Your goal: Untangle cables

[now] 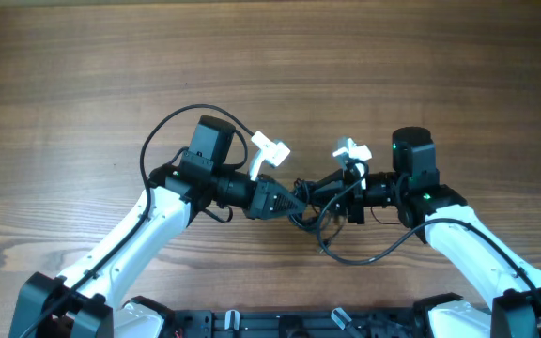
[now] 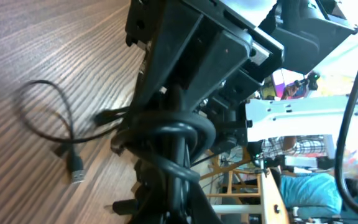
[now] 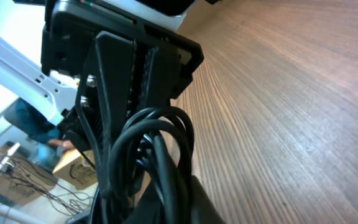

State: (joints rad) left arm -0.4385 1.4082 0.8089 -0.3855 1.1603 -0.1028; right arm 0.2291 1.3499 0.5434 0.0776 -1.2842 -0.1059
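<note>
The cables (image 1: pixel 312 203) are a small dark bunch held well above the table between my two grippers, which face each other. My left gripper (image 1: pixel 292 199) is shut on the bunch from the left. My right gripper (image 1: pixel 334 194) is shut on it from the right. In the left wrist view the coil (image 2: pixel 174 142) wraps over the left gripper's fingers (image 2: pixel 178 202), and a loose loop (image 2: pixel 42 112) ending in a silvery plug (image 2: pixel 76 177) hangs over the wood. In the right wrist view the looped cords (image 3: pixel 157 149) fill the right gripper's jaws (image 3: pixel 166 199).
The wooden table (image 1: pixel 270 66) stretches wide behind the arms. A thick black arm wire (image 1: pixel 369 258) sags in the air in front of the right arm, and another arcs over the left arm (image 1: pixel 162 131). White tags (image 1: pixel 270 147) stick up from both grippers.
</note>
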